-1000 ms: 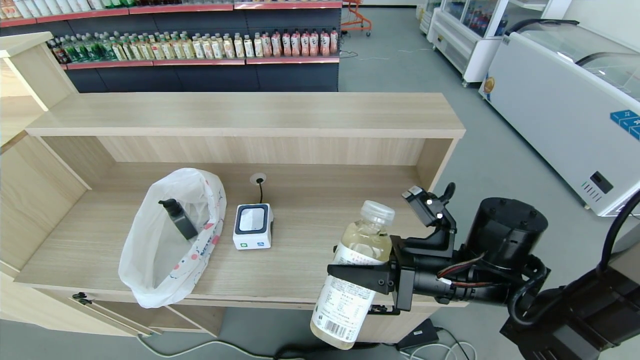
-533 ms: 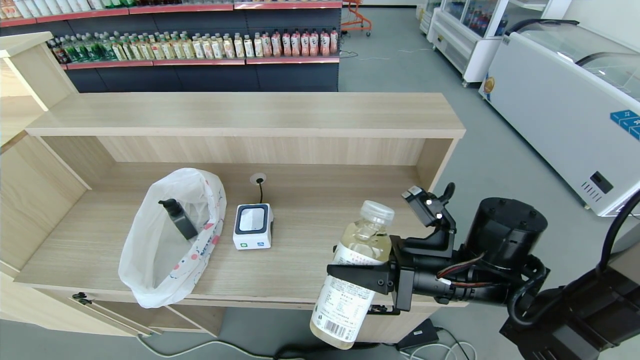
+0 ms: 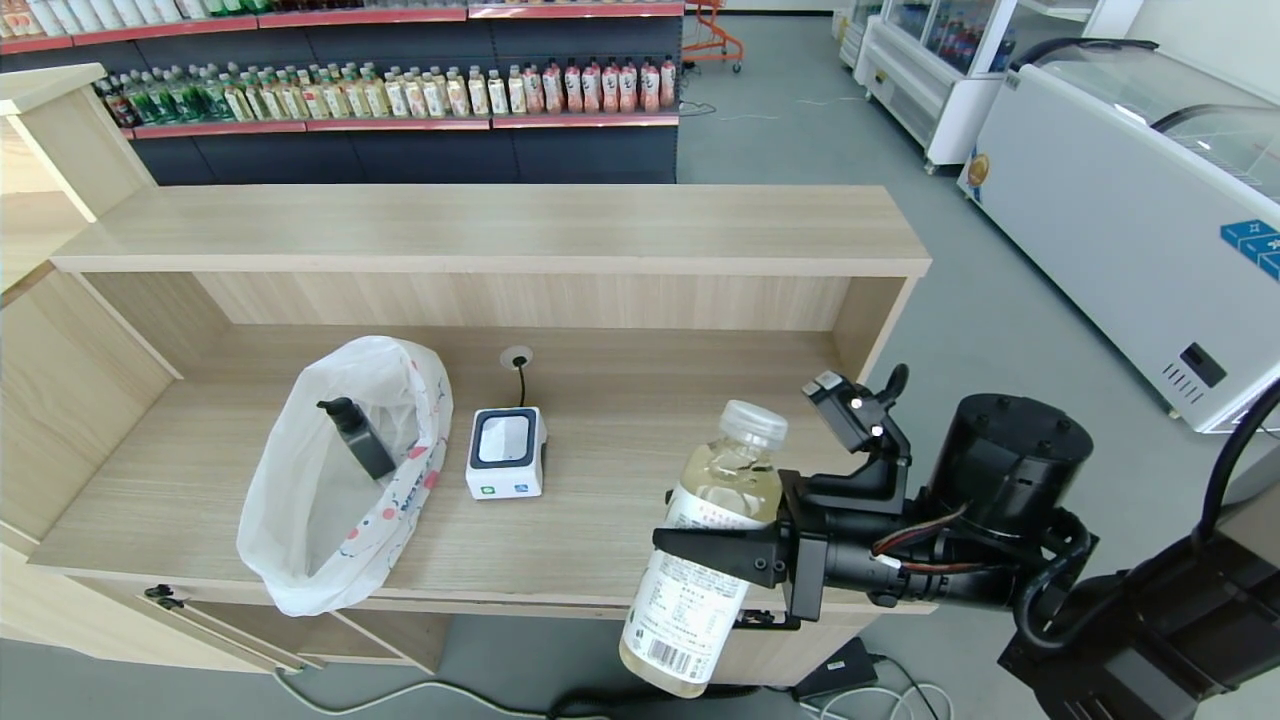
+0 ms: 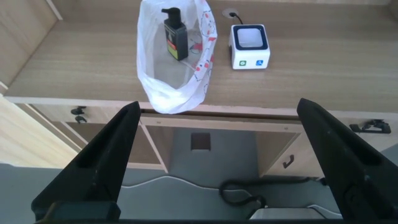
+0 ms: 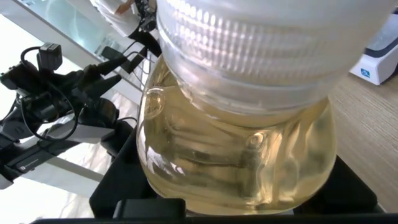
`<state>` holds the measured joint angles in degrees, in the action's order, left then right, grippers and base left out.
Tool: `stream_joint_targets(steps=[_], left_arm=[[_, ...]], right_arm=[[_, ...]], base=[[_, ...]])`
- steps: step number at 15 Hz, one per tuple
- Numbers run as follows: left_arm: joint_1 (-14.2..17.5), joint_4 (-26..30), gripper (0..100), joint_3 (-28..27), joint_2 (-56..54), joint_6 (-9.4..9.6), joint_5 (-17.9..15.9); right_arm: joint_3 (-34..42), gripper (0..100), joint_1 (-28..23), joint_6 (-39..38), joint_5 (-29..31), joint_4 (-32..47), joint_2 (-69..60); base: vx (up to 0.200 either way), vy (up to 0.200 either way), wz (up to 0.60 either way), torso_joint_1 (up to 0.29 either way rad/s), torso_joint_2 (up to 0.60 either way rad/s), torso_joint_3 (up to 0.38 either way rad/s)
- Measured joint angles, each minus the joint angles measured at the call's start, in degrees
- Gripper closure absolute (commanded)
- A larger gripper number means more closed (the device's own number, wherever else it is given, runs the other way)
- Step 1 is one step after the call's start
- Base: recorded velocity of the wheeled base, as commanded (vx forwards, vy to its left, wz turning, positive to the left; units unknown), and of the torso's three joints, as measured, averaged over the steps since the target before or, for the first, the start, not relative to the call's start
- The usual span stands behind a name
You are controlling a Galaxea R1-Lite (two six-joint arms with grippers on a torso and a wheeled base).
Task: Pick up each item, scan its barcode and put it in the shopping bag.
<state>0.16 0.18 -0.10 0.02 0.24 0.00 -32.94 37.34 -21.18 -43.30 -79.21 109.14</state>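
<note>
Counter (image 3: 600,540) across mid-frame in head view. At its left centre, open bag (image 3: 300,540). Lower right, right gripper (image 3: 705,588) clamped on bottle (image 3: 728,480), cap up, over counter's near edge. Left gripper (image 4: 216,112) spread apart, facing counter's front. Scanner (image 3: 506,452) centre, just right of bag. Pump bottle (image 3: 352,438) inside bag.

No real delta: right end effector (image 3: 703,582) and the bottle (image 3: 728,480) it clamps stayed in place. Wrist housing still too. Nothing above frame noise.
</note>
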Motion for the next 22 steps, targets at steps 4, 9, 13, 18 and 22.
stream_joint_targets(steps=[4, 9, 13, 18, 22], left_arm=[[0.0, 0.0, 0, 0.0, 0.0, -0.02, 0.0], [0.0, 0.0, 0, 0.0, 0.0, -0.04, 0.0], [0.0, 0.0, 0, 0.0, 0.0, -0.02, 0.0], [0.0, 0.0, 0, 0.0, 0.0, -0.02, 0.0], [0.0, 0.0, 0, 0.0, 0.0, -0.04, 0.0]], right_arm=[[-0.1, 100, 0.0, 0.1, 0.0, 0.0, 0.0], [0.2, 100, -0.5, 0.9, 0.1, 0.1, -0.3], [1.2, 100, -13.2, 10.2, 0.6, 4.8, -3.5], [0.8, 100, -30.7, 58.9, 22.2, 25.4, -10.7], [0.6, 100, -29.7, 72.8, 25.5, 16.9, -13.9]], base=[[0.000, 0.000, 0.00, 0.000, 0.00, 0.000], [0.000, 0.000, 0.00, 0.000, 0.00, 0.000], [0.000, 0.000, 0.00, 0.000, 0.00, 0.000], [0.000, 0.000, 0.00, 0.000, 0.00, 0.000], [0.000, 0.000, 0.00, 0.000, 0.00, 0.000]])
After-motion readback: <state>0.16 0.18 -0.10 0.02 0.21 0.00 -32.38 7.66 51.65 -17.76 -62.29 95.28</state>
